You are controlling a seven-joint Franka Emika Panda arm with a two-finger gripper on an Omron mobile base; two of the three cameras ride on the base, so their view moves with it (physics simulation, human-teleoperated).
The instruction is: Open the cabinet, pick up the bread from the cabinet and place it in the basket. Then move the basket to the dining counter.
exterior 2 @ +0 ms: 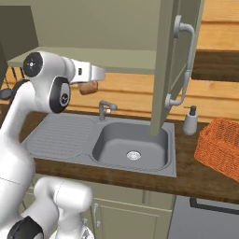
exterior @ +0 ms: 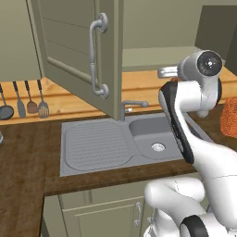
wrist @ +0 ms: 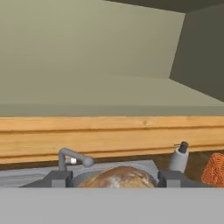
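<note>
A round brown bread loaf [wrist: 119, 177] is clasped between the fingers of the end effector [exterior 2: 88, 87], held above the sink [exterior 2: 126, 147] (cabinet [exterior: 83, 51] doors swung open); the orange basket [exterior 2: 218, 148] is seen on the tabletop [exterior 2: 186, 175], far right.

Item count, as logged:
- Open wall cabinet doors [exterior: 74, 41]: 2, w/ 1 bar handle [exterior: 96, 55] each.
- Sinks [exterior 2: 130, 144]: 1 basin, 1 drainboard [exterior: 95, 146], 1 faucet [exterior 2: 105, 108].
- Hanging utensils [exterior: 23, 99]: 4.
- Soap dispensers [exterior 2: 190, 120]: 1.
- Orange baskets [exterior 2: 217, 147]: 1.
- Bread loaves [wrist: 118, 178]: 1.
- Lower cabinet handles [exterior: 138, 214]: 2 visible.
</note>
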